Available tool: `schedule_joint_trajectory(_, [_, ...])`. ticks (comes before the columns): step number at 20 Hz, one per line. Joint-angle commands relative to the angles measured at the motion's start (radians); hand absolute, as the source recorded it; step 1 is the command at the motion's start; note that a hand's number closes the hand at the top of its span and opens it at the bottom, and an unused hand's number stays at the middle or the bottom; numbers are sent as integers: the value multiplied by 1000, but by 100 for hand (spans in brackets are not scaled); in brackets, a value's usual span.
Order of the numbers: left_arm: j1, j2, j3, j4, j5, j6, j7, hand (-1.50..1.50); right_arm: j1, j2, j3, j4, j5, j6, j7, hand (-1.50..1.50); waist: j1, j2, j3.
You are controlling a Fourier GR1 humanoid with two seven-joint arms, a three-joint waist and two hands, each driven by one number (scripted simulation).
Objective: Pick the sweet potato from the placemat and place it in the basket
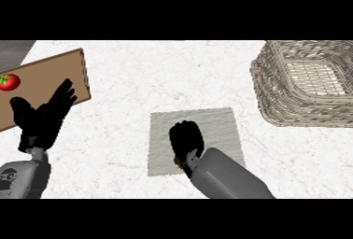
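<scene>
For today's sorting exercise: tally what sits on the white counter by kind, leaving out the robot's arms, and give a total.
Round red tomato: 1
Brown wooden board: 1
Grey cloth placemat: 1
Woven wicker basket: 1
Total: 4
Anything under the right hand is hidden.

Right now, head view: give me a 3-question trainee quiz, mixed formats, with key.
1. True or false: the basket already holds something.
2. What lies on the brown board at far left? A) tomato B) lemon C) cup
3. Fill in: the right hand is down over the grey ____.

Key:
1. False; its inside shows only weave.
2. A, the tomato, beside the open, resting left hand.
3. Placemat; only an orange sliver, apparently the sweet potato, shows beneath the hand.
</scene>
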Motion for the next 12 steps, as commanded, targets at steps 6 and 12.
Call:
schedule_joint_trajectory(6, [37,3,34,-3,7,19,9,0,415,-157,117,-466,12,-298,-223,150,-82,-8,4])
schedule_joint_trajectory(12, [67,24,48,-43,26,-7,11,0,710,-298,132,-776,-80,-467,-355,150,-61,-4,3])
